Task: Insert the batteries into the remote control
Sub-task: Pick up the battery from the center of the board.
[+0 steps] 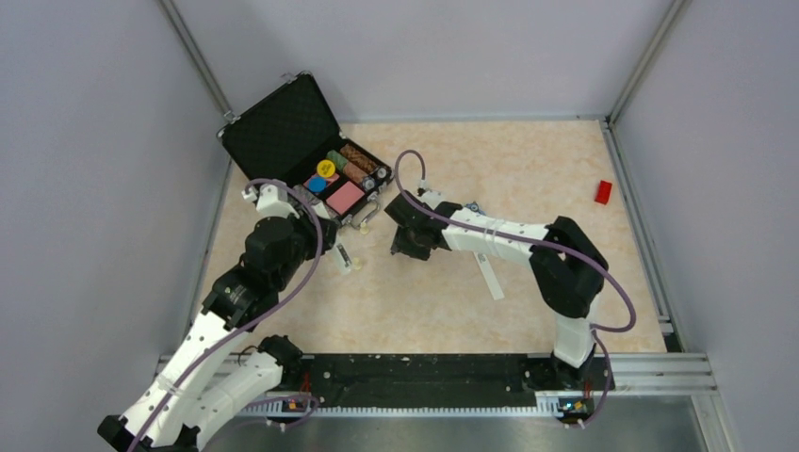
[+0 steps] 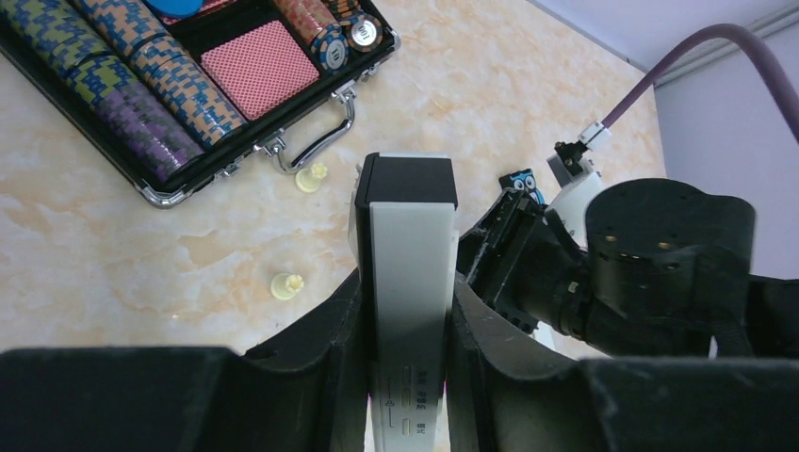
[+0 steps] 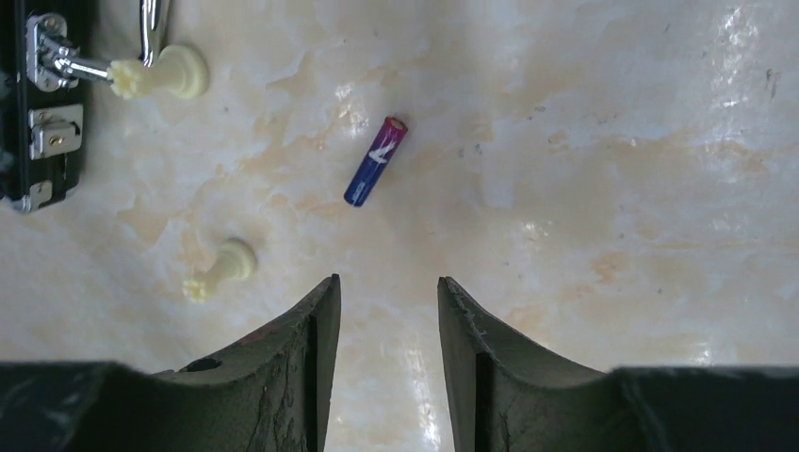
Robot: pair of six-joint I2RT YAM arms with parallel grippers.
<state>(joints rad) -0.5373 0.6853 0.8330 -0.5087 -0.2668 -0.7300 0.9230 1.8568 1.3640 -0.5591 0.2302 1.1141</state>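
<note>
Left pincer (image 1: 332, 247) seemingly grips remote control (image 1: 345, 259) beside case (image 1: 283, 127)

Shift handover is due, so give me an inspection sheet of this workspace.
Surface: beige marbled table.
Job's things: remote control held, dark end pointing away from the wrist; one battery lying loose on the table; second battery not seen.
Clutter: open case of chips and cards, two cream pegs, red block, blue-and-black gadget, white strip.
Grippers: left pincer shut on the remote control; right pincer open, empty, short of the battery.
Cables: purple cables run along both arms.
Surroundings: grey walls, metal frame; nothing else seen.
</note>
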